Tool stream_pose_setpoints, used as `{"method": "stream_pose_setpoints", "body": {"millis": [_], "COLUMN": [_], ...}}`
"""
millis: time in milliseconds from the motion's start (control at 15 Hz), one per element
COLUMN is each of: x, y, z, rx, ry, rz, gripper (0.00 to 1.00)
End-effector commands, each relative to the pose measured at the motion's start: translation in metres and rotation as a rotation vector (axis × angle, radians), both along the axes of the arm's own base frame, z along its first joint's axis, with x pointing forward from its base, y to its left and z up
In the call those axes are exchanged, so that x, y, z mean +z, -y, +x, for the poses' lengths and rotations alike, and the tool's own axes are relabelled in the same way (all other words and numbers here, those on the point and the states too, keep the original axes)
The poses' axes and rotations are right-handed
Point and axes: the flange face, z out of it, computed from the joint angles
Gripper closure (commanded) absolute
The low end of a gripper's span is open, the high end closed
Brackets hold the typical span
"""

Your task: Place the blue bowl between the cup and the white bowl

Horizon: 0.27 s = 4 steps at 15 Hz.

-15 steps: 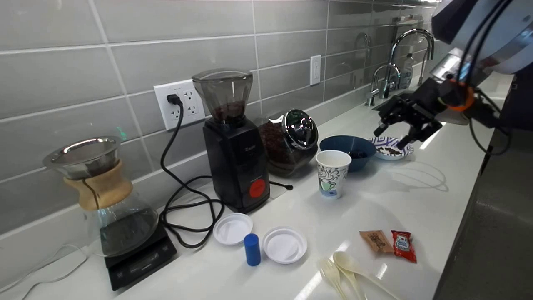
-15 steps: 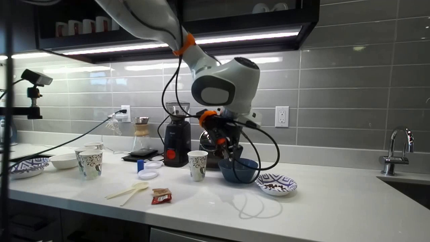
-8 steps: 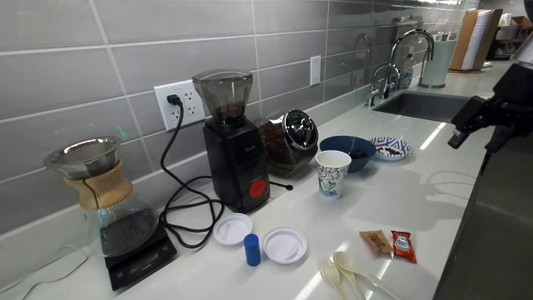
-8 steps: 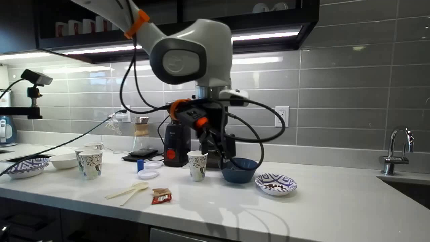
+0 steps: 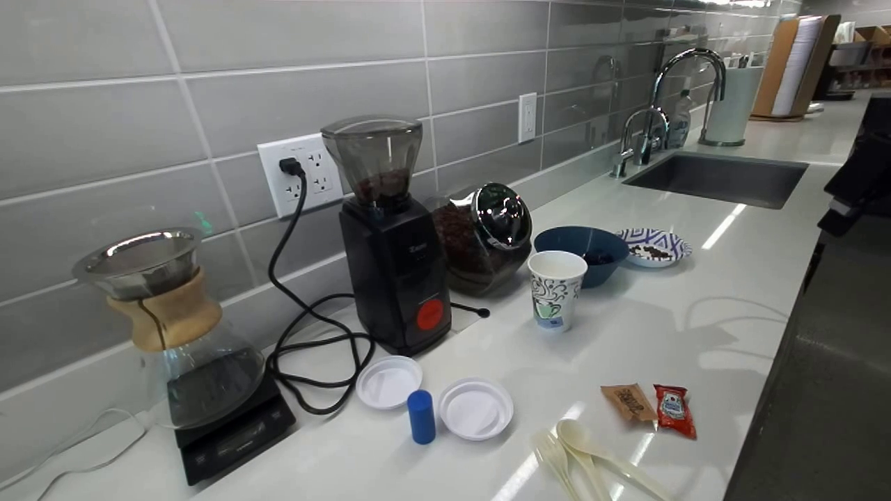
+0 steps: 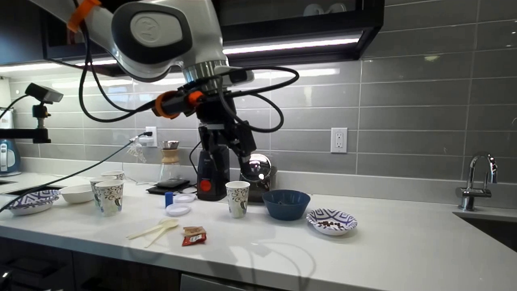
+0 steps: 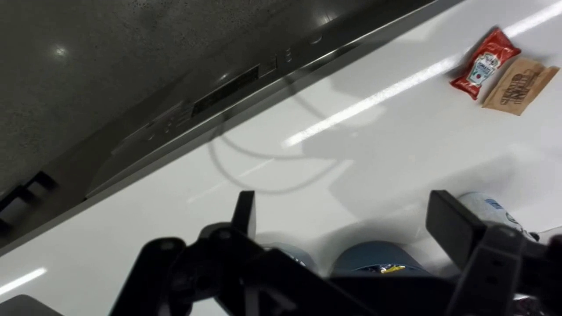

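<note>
In an exterior view the blue bowl (image 6: 286, 208) sits upright on the bench (image 6: 396, 250), with the cup (image 6: 237, 200) on one side across a narrow gap and the white bowl (image 6: 343, 219) on the other, a little nearer the front edge. Placing looks done, so I take the step in hand to be clearing the arm (image 6: 202, 28). The gripper (image 6: 233, 166) hangs high, spread and empty; its tips line up over the cup only by line of sight. In an exterior view along the row toward the sink (image 5: 717, 177), it shows out toward the front edge, partly cut off, well apart from all three; the cup hides part of the blue bowl there. The wrist view has the fingers (image 7: 454, 230) wide apart with nothing held, and a strip of bench seems to show between the two bowls. To finish well, go up first, then out over the front side, high above the red packet (image 7: 485, 66) and brown packet (image 7: 521, 86); don't swing back across the cup, which looks light and easiest to tip. I'd leave the spacing; any nudge should be slow and low on the wall, since something lies inside.
</note>
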Motion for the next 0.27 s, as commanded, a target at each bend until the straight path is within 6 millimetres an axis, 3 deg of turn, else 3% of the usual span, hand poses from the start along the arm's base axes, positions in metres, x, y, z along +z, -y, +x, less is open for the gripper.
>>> {"method": "stream_pose_setpoints", "body": {"millis": [0,200], "x": [-0.0006,-0.0020], "y": [0.0000,0.0001], "z": [-0.0011,-0.0011], "rx": [0.000,0.001], "ry": [-0.003,-0.006], "rz": [-0.002,-0.003], "gripper": [0.00,0.00]}}
